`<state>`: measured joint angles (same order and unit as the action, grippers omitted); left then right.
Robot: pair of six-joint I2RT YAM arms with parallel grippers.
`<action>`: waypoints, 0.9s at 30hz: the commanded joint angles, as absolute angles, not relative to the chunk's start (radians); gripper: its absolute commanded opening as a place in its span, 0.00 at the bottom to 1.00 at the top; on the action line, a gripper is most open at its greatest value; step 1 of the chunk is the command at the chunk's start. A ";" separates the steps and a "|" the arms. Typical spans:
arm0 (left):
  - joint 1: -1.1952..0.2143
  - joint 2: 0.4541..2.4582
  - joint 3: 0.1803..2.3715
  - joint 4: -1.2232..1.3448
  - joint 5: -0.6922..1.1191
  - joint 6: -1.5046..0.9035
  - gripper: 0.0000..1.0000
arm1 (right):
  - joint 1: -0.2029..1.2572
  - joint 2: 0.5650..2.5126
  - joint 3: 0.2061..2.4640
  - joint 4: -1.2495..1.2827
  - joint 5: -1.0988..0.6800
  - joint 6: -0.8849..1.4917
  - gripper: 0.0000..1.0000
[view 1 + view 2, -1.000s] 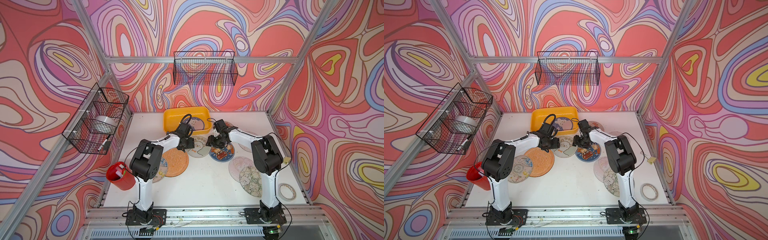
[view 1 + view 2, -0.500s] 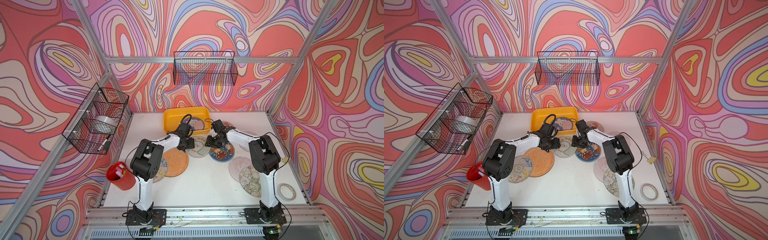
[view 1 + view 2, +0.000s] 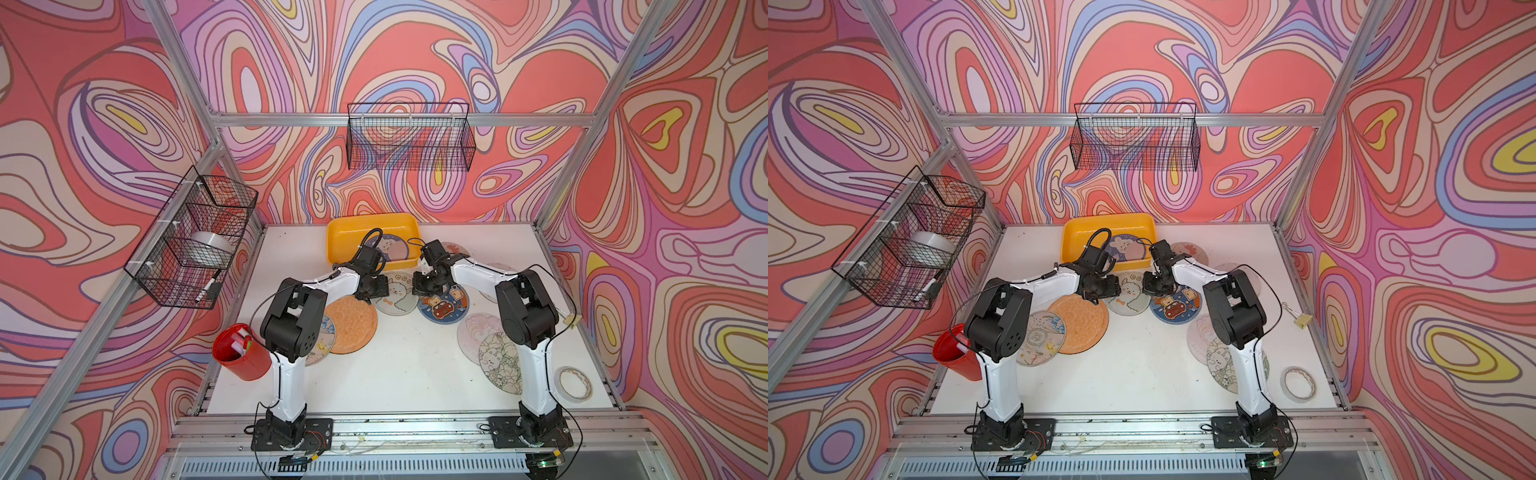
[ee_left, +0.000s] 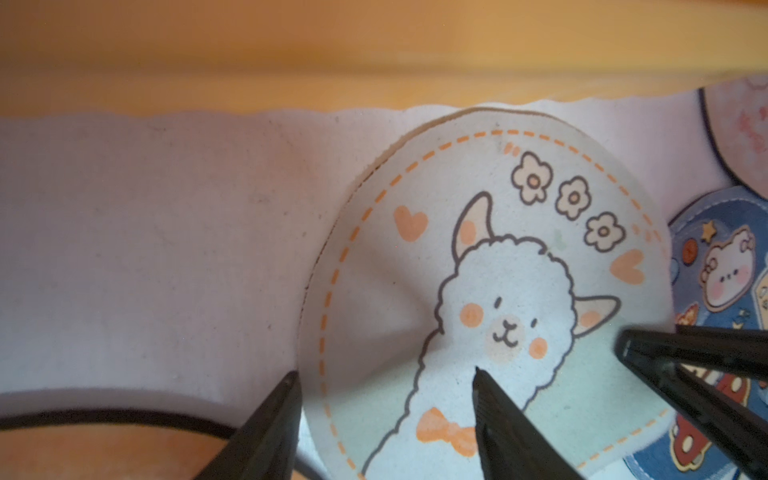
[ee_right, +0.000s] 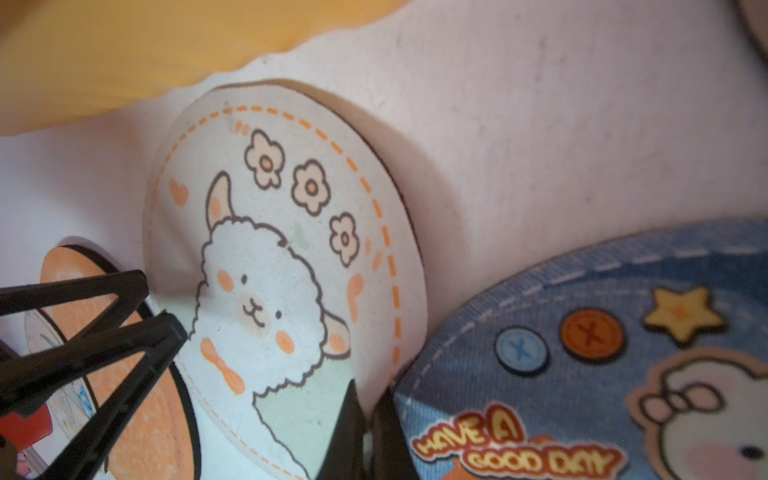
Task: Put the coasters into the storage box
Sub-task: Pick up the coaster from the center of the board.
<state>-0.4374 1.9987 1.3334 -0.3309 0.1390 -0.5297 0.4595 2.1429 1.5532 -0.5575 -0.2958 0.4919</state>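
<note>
While the worktop's (image 3: 415, 374) yellow box (image 3: 345, 232) holds one coaster (image 3: 392, 247), others lie spread before it.
Just beside the box lies the alpaca coaster (image 4: 498, 270): left pincer (image 4: 384, 374) released astride one edge, right pincer (image 5: 369, 399) clenched on the opposite rim.

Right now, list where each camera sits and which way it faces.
Both top views: high over the front edge, looking down across the table to the storage box; left arm and right arm show whole.
Left wrist: on the left arm, looking along the open left gripper at the alpaca coaster.
Right wrist: on the right arm, looking past the right gripper, closed on that coaster's edge.
Shared: both wrist views show the alpaca coaster, blue coaster and the other gripper's fingers.
</note>
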 commanded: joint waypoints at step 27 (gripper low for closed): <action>-0.413 1.627 1.037 -0.274 0.151 -0.614 0.83 | 0.511 2.010 1.987 -0.740 -0.337 0.431 0.00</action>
<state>-0.4179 1.6661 1.0630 -0.2909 0.1570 -0.5991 0.5064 1.9759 1.9213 -0.7311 -0.3336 0.4507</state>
